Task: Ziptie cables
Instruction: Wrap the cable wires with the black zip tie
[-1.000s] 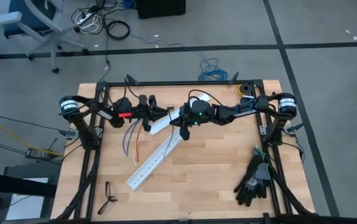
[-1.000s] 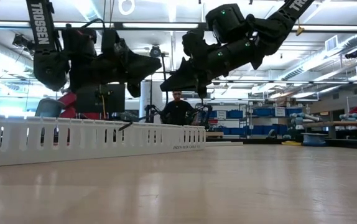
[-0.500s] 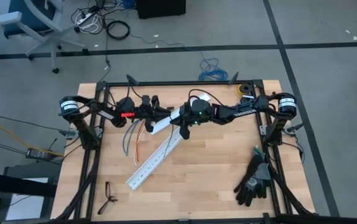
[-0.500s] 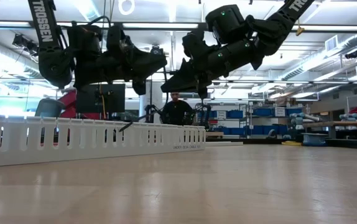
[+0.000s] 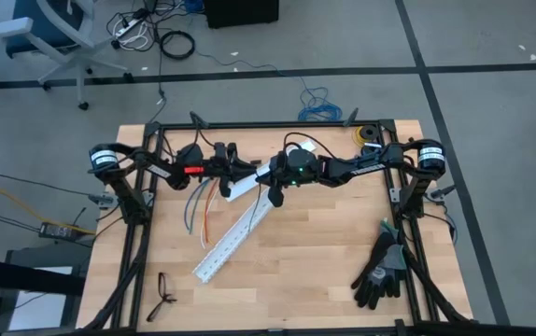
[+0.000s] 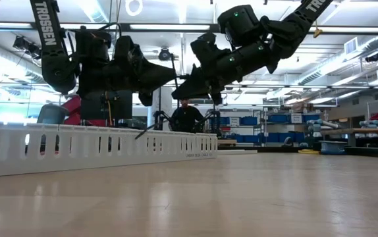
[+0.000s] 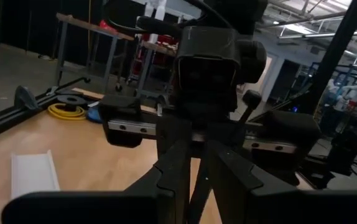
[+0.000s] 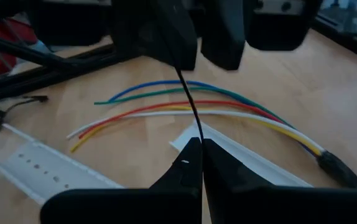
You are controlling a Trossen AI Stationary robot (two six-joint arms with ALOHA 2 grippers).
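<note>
The cables (image 8: 185, 106), thin blue, green, red, white and yellow wires joined at a dark connector (image 8: 335, 167), lie flat on the table (image 5: 324, 243), below both grippers; the high view shows these cables (image 5: 203, 201) too. The ziptie (image 8: 190, 99), a thin black strip, runs from my right gripper's tips to a free end, above the wires. My right gripper (image 8: 201, 149) is shut on its one end; this gripper (image 5: 274, 194) reaches in from the table's right. My left gripper (image 8: 197, 55) faces it from the left, part open, and shows in the high view as well (image 5: 246, 174). My left gripper does not hold the ziptie's far end (image 8: 180, 70). It comes in about level from the table's left. My right gripper pinches the ziptie's near end (image 8: 198, 134) between its two fingertips, slanting down from the table's right. The strip hangs clear of the table and the cables.
A long white slotted duct (image 5: 232, 235) lies slantwise mid-table and a short white piece (image 5: 249, 179) lies under the grippers. Black gloves (image 5: 380, 271) lie at the near right, glasses (image 5: 163, 294) at the near left. A person (image 6: 188, 115) stands beyond the table.
In the low view my left gripper's fingers have tipped a little down and toward my right gripper's tips. Both grippers have stayed where they were, the right one shut and the left one part open.
</note>
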